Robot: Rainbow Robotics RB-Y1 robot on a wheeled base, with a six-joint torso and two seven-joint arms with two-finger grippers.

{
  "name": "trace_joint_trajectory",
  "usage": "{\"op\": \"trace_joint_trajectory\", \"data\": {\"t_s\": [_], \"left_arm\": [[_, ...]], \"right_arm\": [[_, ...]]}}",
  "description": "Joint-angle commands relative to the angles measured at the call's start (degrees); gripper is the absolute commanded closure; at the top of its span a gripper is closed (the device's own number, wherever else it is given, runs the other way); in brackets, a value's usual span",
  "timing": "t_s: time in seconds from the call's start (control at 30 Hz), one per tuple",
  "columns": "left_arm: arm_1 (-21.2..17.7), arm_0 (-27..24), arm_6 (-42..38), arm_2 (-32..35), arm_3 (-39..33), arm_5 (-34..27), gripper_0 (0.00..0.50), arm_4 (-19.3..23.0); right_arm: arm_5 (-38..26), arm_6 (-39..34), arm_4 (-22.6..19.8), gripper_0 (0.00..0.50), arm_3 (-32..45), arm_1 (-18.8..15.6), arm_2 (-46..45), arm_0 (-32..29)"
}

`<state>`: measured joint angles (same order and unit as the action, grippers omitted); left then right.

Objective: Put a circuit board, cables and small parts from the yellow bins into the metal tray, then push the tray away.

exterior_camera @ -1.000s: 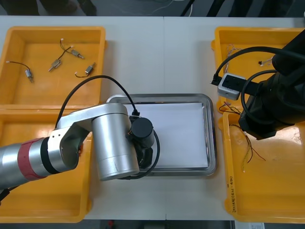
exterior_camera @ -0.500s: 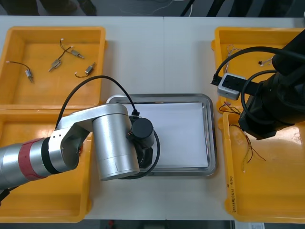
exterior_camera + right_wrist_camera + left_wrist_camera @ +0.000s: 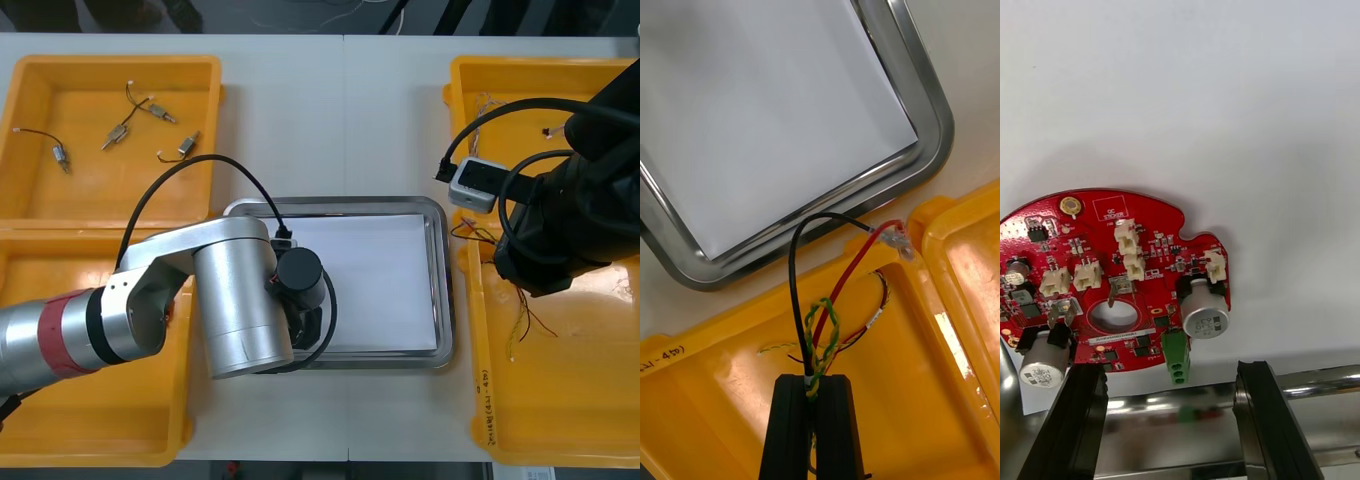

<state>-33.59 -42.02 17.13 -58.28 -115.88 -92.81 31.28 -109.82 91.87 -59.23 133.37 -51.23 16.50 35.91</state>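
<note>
- Where the left arm [image 3: 235, 295] reaches over the near-left corner of the metal tray [image 3: 441, 285], the left gripper [image 3: 1169, 373] is spread wide and holds nothing.
- The round red circuit board [image 3: 1097, 247] lies flat on the white inside of the tray, just beyond the gripper's fingertips and close to the shiny rim.
- The right gripper [image 3: 814, 384] is clamped narrowly on a bundle of cables [image 3: 820, 330]: one black, one red, and a twisted yellow and green pair.
- The right gripper is above the tray-side edge of the near right yellow bin [image 3: 560, 400], beside the tray's right rim.
- The clear end of the red and black cables [image 3: 895, 238] is over the bin's rim, near the tray's corner.
- Small metal parts [image 3: 120, 130] lie in the far left yellow bin [image 3: 60, 200] on the desk [image 3: 340, 120].
</note>
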Motion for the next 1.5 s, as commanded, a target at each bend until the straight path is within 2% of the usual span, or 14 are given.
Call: {"op": "trace_joint_trajectory", "data": {"t_s": [0.03, 0.27, 0.53, 0.67, 0.87, 1.1, 1.33, 1.5], "left_arm": [[-0.4, -2.1, -4.2, 2.6, -4.5, -1.0, 0.0, -0.3], [-3.1, -2.1, -3.6, 7.3, -7.5, -4.6, 0.0, 1.9], [-6.6, -2.0, -1.5, 19.5, -10.3, -12.6, 0.0, 10.6], [-7.6, -2.0, -0.3, 25.3, -10.3, -16.1, 0.0, 13.5], [-10.8, -2.0, 1.1, 32.6, -10.2, -17.2, 0.0, 16.4], [-15.4, -0.5, 2.9, 40.4, -8.3, -17.2, 0.0, 19.5], [-18.9, 2.7, 9.6, 47.4, -4.2, -17.2, 0.0, 19.3], [-19.3, 2.8, 15.7, 49.7, 1.9, -17.2, 0.0, 16.4]], "right_arm": [[-0.2, 0.9, -0.3, 0.5, 0.2, 1.0, 3.3, 3.6], [-0.2, 0.3, 0.1, 0.5, 0.2, 1.1, 5.7, 4.6], [-0.2, 0.2, 2.0, 0.5, 0.2, 1.2, 11.9, 6.7], [-0.2, 0.3, 3.6, 0.5, 0.2, 1.7, 15.5, 7.9], [-0.2, 0.1, 8.5, 0.5, -0.1, 6.0, 21.1, 10.8], [-0.2, 0.0, 12.3, 0.5, -6.6, 12.9, 26.1, 14.0], [-0.1, 0.3, 14.2, 0.5, -11.1, 17.2, 28.7, 15.1], [0.0, 0.6, 15.2, 0.5, -13.6, 19.5, 30.1, 15.1]]}}
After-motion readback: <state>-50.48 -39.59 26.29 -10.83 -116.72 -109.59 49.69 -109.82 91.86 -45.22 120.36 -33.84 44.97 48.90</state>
